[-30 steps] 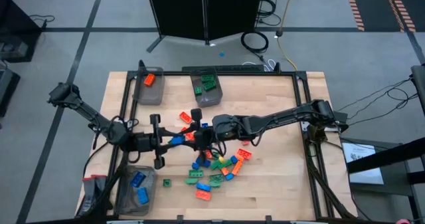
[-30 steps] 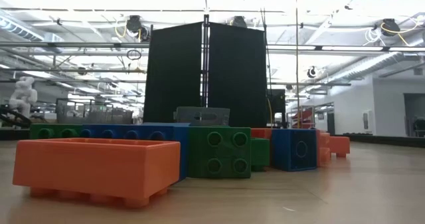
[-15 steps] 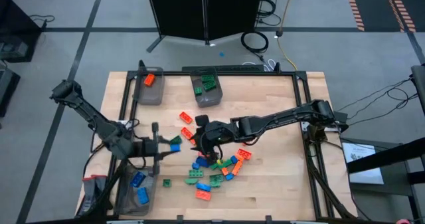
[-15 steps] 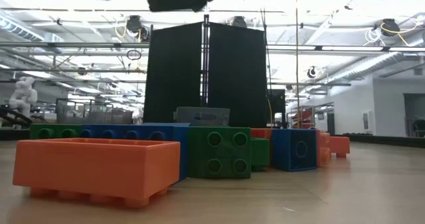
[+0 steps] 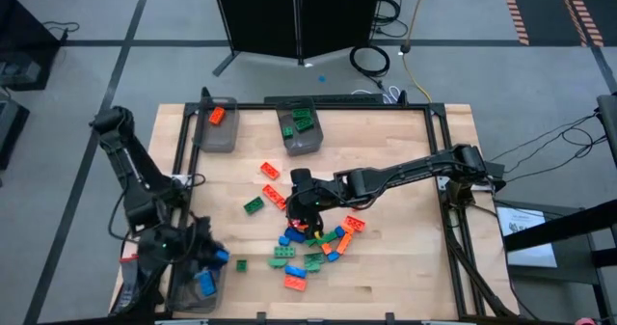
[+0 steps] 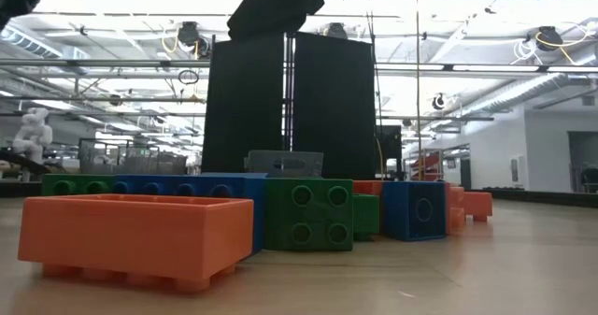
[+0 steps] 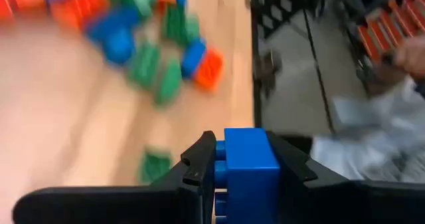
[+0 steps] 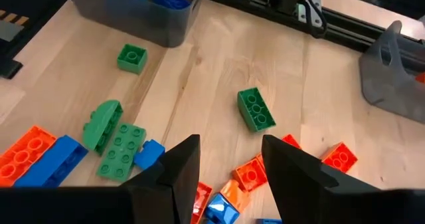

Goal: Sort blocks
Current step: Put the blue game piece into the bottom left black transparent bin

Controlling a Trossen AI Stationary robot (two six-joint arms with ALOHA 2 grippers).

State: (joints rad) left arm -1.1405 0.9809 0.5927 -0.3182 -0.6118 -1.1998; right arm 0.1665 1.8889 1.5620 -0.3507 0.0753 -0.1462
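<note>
A pile of orange, green and blue blocks (image 5: 313, 243) lies on the wooden table, near its middle; the low view shows it close up (image 6: 308, 212). One green block (image 5: 253, 205) lies apart to the left. My left gripper (image 5: 214, 257) is at the near-left corner, beside the bin of blue blocks (image 5: 198, 282), shut on a blue block (image 7: 246, 164). My right gripper (image 5: 301, 204) hovers open over the pile's far side (image 8: 229, 161), touching nothing. My left gripper pinches the blue block (image 5: 220, 257) between its two fingers (image 7: 199, 164), one on the studded top, the other on the underside. The block is lifted clear of the table and sits on its side in the hold.
A bin with an orange block (image 5: 214, 127) and a bin with green blocks (image 5: 301, 127) stand at the far edge. A black metal frame (image 5: 178, 151) runs round the table. Bare wood lies right of the pile (image 5: 405, 248).
My left gripper, shut on the blue block, has swung from the table's middle toward the near-left corner, next to the blue bin. My right gripper has moved a little toward the near edge, over the pile.
</note>
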